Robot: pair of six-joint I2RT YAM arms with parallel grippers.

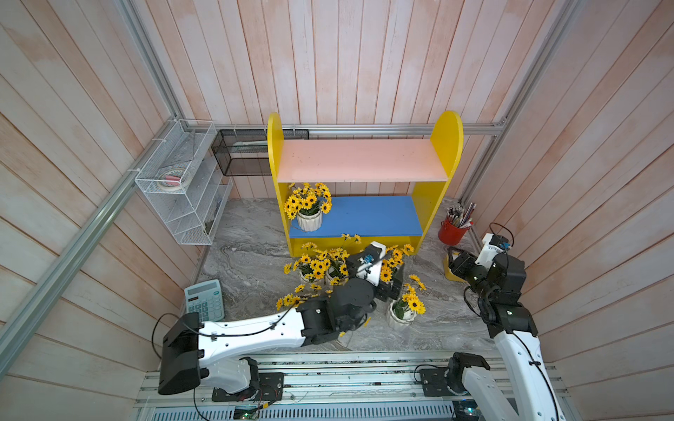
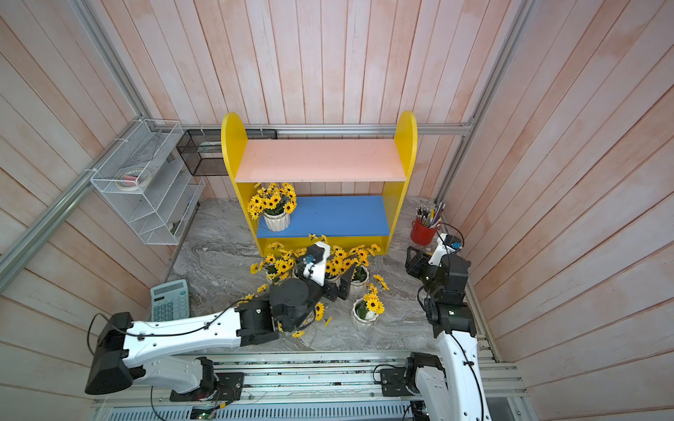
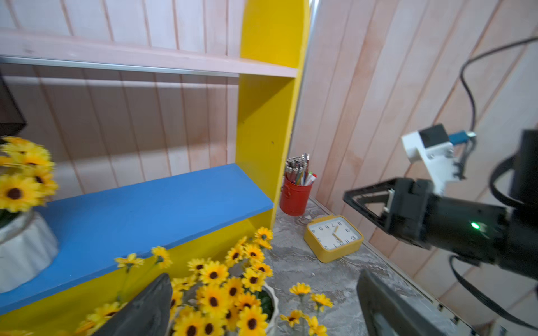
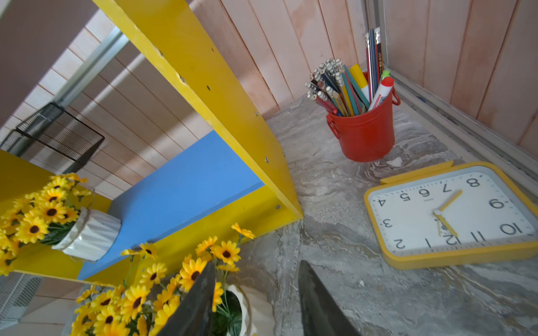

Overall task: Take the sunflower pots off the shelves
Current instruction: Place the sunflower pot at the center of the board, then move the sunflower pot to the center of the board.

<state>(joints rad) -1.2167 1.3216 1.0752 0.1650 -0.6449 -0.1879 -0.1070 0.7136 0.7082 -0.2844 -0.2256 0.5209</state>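
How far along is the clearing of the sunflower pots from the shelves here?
Mostly done: the pink upper board is bare and several sunflower pots stand on the table before the shelves. In hand: the left gripper hangs open over a placed pot; the right gripper is empty beside the clock. Remaining: the last pot on the blue lower board.

We see a lab test booth dressed as a desk corner. Plank walls [image 1: 364, 54] hang on metal rails [image 1: 73, 255]. A calculator [image 1: 205, 300] lies near left and a pencil cup [image 1: 452, 231] stands far right.
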